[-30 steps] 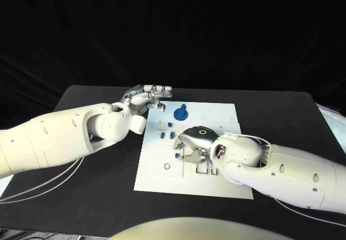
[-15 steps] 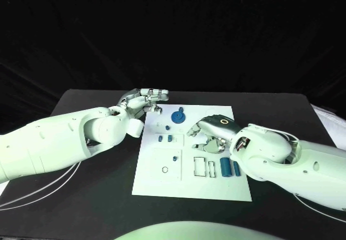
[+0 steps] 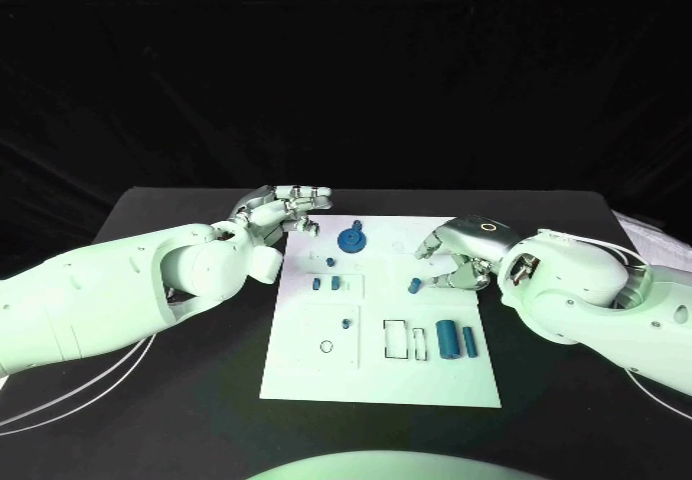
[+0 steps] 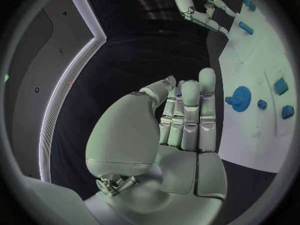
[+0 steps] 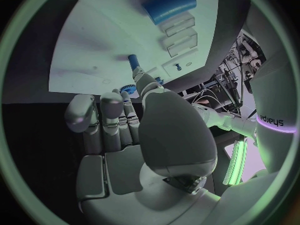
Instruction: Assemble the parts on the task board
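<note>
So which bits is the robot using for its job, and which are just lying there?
For the job: task board, blue gear, blue cylinders, small blue peg, left hand, right hand.
Just there: black table, white cables.

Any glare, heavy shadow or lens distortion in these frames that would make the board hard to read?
Head view: the task board is evenly lit and its outlines read clearly against the black table; dark backdrop, no strong glare. Left wrist view: fisheye bends the board's edge, and the left hand covers the middle. Right wrist view: the right hand casts shadow on the near board, whose edges curve.
</note>
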Robot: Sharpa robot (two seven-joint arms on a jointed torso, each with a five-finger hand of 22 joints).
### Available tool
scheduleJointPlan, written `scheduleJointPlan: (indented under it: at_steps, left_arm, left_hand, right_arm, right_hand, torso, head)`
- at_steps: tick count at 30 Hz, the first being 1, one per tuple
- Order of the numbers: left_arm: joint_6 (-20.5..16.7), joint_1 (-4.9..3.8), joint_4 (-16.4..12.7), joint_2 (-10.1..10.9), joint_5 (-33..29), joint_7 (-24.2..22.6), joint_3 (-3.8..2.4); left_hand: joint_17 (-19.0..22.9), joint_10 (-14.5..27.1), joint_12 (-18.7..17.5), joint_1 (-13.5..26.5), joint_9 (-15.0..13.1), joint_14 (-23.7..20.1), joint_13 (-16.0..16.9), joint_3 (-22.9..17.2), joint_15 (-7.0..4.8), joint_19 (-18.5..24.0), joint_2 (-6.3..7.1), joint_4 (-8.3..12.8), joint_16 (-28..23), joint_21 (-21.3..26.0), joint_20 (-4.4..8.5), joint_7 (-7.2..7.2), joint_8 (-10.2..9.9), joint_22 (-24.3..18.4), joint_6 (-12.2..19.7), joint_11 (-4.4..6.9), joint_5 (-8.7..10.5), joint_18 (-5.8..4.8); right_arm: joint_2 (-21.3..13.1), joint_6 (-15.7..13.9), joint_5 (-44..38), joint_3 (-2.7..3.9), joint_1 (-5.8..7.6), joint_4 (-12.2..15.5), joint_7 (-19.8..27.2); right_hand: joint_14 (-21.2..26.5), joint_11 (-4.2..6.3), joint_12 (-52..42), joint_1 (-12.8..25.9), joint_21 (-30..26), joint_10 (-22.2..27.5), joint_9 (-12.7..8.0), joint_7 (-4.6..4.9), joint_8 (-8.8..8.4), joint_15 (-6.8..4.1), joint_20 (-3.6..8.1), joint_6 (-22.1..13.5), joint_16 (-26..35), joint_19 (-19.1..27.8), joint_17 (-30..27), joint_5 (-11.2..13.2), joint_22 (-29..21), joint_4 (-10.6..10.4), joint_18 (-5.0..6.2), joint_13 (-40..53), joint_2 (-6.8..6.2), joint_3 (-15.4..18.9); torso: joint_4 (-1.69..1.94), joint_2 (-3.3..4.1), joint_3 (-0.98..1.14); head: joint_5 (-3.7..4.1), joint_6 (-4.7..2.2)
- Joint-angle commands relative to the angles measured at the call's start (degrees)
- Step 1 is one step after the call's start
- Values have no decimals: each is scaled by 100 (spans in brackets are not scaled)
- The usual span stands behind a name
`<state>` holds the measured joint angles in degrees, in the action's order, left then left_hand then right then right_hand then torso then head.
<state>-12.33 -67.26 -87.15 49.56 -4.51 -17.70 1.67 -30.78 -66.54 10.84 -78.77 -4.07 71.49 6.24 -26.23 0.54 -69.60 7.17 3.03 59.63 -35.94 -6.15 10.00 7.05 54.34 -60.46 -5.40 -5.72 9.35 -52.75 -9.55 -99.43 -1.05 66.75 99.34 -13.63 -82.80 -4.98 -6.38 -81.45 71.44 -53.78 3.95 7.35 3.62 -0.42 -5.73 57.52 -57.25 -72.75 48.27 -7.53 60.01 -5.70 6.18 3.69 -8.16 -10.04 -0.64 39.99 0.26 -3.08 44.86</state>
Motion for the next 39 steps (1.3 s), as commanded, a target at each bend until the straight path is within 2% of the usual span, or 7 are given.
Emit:
scheduleJointPlan:
  at_steps: [1,7,12,24,29,34,39]
  left_arm:
    - [75,2,-14,0,-22,-45,-3]
    - [79,5,-7,1,-22,-46,-3]
    - [75,7,3,8,-22,-44,-3]
    - [85,9,9,9,-22,-36,-3]
    - [92,9,9,11,-22,-31,-3]
    - [96,10,6,11,-22,-27,-3]
    - [96,10,7,11,-22,-25,-3]
  left_hand:
    - [8,45,36,2,4,-55,6,25,-1,27,-39,1,3,28,-8,-11,39,-5,32,-6,-19,88]
    - [8,45,36,2,4,-55,6,25,-1,27,-39,1,3,28,-8,-11,39,-5,32,-6,-19,88]
    - [8,45,36,2,4,-55,6,25,-1,27,-39,1,3,28,-8,-11,39,-5,32,-6,-19,88]
    - [8,45,36,2,4,-55,6,25,-1,27,-39,1,3,28,-8,-11,39,-5,32,-6,-19,88]
    - [8,45,36,2,4,-55,6,25,-1,27,-39,1,3,28,-8,-11,39,-5,32,-6,-19,88]
    - [8,45,36,2,4,-55,6,25,-1,27,-39,1,3,28,-8,-11,39,-5,32,-6,-19,88]
    - [8,45,36,2,4,-55,6,25,-1,27,-39,1,3,28,-8,-11,39,-5,32,-6,-19,88]
  right_arm:
    - [26,418,-15,-8,-18,-57,-19]
    - [117,557,-11,-31,-60,-103,64]
    - [216,606,8,-46,-108,-135,124]
    - [367,555,27,-59,-138,-249,160]
    - [377,442,18,-60,-139,-268,155]
    - [385,278,-41,-60,-140,-288,124]
    - [406,153,-71,-60,-142,-315,88]
  right_hand:
    - [-14,0,-57,-70,-24,3,9,-43,12,16,22,6,10,-5,-4,-33,7,-9,31,8,22,44]
    - [-33,4,-156,-130,-29,-107,13,-53,17,33,-1,36,6,-21,-18,-57,7,-22,30,15,87,85]
    - [-63,38,-290,-210,-9,-316,21,-27,30,16,5,118,-21,-61,-6,-92,42,-13,24,15,207,53]
    - [-111,36,-369,-363,66,-728,28,-12,29,26,-12,328,-81,-160,26,139,150,-34,0,-13,515,-376]
    - [-121,61,-380,-410,126,-957,41,6,51,2,-2,446,-123,-218,61,256,235,-27,-16,-8,571,-634]
    - [-174,133,-442,-468,311,-1336,104,-16,175,-61,42,754,-315,-374,270,345,499,50,-68,24,611,-921]
    - [-184,162,-411,-422,370,-1474,131,-37,212,-88,74,853,-384,-414,335,359,577,81,-83,26,581,-1058]
  torso:
    - [3,1,-3]
    - [8,5,-1]
    - [0,9,1]
    - [5,0,-3]
    - [-2,2,-3]
    - [4,3,-2]
    - [10,-1,-6]
  head:
    - [3,-2]
    - [-3,1]
    - [-16,13]
    - [-15,31]
    - [-24,40]
    - [-16,44]
    - [-8,46]
